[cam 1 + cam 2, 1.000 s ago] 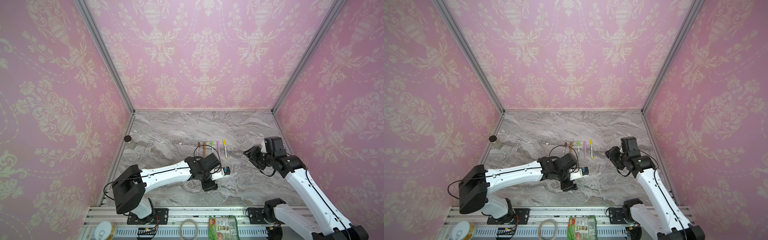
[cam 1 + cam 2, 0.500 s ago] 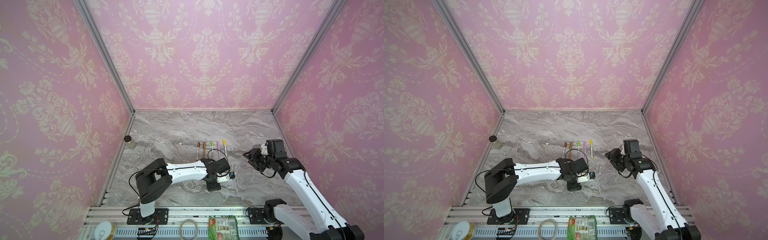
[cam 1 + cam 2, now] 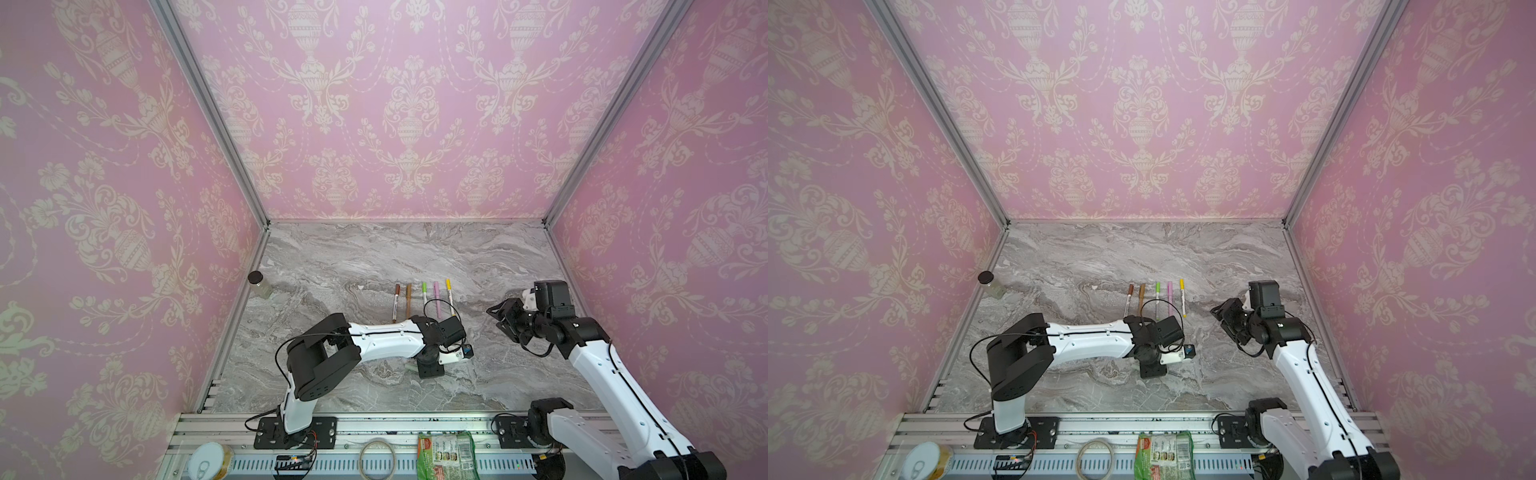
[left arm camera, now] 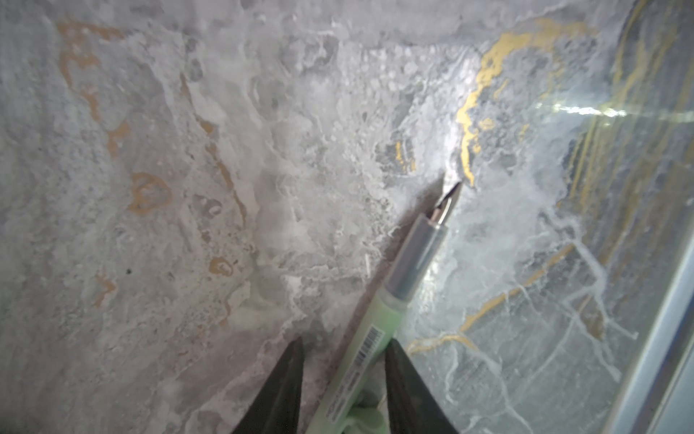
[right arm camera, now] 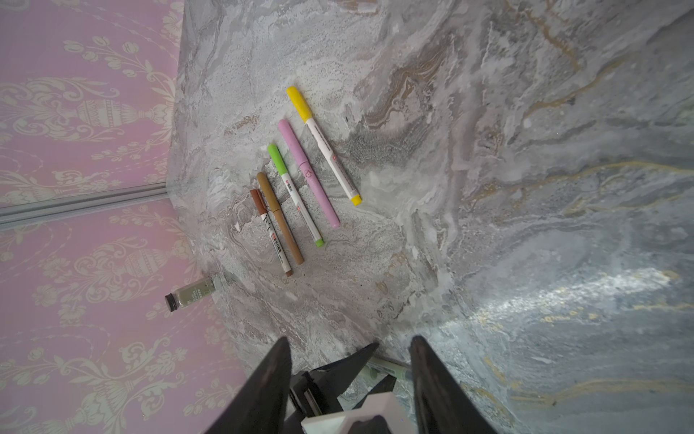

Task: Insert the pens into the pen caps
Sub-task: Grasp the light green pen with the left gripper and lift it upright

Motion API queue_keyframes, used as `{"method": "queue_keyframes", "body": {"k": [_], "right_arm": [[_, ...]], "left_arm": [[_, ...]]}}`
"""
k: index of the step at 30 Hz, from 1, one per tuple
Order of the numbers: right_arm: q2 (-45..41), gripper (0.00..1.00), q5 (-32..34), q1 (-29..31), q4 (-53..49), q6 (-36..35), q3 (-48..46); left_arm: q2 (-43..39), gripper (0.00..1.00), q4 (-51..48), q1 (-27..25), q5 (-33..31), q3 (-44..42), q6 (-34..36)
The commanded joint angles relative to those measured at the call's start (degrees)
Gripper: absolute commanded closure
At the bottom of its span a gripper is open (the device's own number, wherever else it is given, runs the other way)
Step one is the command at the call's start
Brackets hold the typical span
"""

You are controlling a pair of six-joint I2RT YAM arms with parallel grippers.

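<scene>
An uncapped sage green pen (image 4: 375,327) lies on the marble table (image 3: 374,257), its dark pointed tip (image 4: 450,195) away from the jaws. My left gripper (image 4: 344,340) is down on the table astride its barrel: one finger touches the pen, the other stands a gap away. Both top views show this gripper (image 3: 430,370) (image 3: 1152,370) near the table's middle. Behind it, several capped pens lie in a row, from a brown-capped white one (image 3: 397,303) to a yellow-capped one (image 3: 449,293); the pen caps sit on them. My right gripper (image 3: 496,318) (image 5: 349,340) hovers open and empty at the right.
A small bottle (image 3: 259,284) with a black lid stands against the left wall. On the front rail lie a can (image 3: 208,461), a tape ring (image 3: 376,459) and a green packet (image 3: 446,455). The pink walls close in the table on three sides.
My left gripper has shifted a little right and toward the front, come down over the sage pen, and its jaws have narrowed. The right arm has barely moved.
</scene>
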Motion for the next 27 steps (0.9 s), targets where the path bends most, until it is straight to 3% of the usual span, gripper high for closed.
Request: {"method": "queue_keyframes", "body": {"k": [1, 16, 23, 27], "right_arm": [[-1.11, 0.47, -0.86, -0.27, 0.39, -0.99, -0.76], [-2.04, 0.47, -0.06, -0.86, -1.19, -1.46, -0.15], [-3.3, 0.47, -0.92, -1.03, 0.33, -1.16, 0.13], [-5.9, 0.47, -3.81, -1.01, 4.73, -1.53, 0.19]], "left_arm": [[2.09, 0.67, -1.39, -0.22, -0.83, 0.73, 1.8], [4.02, 0.92, 4.71, 0.07, -2.25, 0.11, 1.39], [-1.76, 0.96, 11.2, 1.04, -5.58, -1.54, 1.24], [-8.0, 0.97, 13.65, 3.26, -3.41, -1.72, -1.53]]}}
